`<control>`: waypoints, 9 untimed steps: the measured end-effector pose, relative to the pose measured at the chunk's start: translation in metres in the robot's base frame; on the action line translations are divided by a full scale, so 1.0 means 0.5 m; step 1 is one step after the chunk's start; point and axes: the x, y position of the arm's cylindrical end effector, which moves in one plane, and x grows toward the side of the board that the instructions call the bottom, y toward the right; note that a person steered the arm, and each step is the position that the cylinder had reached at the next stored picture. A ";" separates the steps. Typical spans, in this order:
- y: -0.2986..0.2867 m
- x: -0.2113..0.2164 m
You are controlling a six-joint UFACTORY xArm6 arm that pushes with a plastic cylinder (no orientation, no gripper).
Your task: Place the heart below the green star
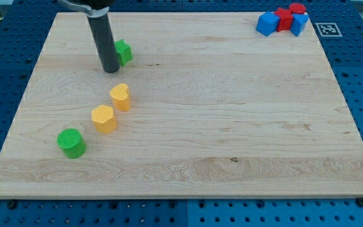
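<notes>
The yellow heart (pixel 121 96) lies on the wooden board at the view's left, below and slightly right of my tip (pixel 111 70). The green star (pixel 123 52) sits near the view's top left, partly hidden behind the dark rod. My tip stands just left of and below the star, touching or nearly touching it, and a short gap above the heart.
A yellow hexagon (pixel 104 118) lies just below-left of the heart. A green cylinder (pixel 72 142) lies further below-left. At the view's top right corner sit a blue cube (pixel 268 23), red blocks (pixel 286 17) and another blue block (pixel 299 24). Board edge (pixel 181 197) runs along the view's bottom.
</notes>
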 end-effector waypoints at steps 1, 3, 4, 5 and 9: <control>-0.019 0.078; 0.022 0.227; 0.102 0.229; 0.107 0.217; 0.037 0.156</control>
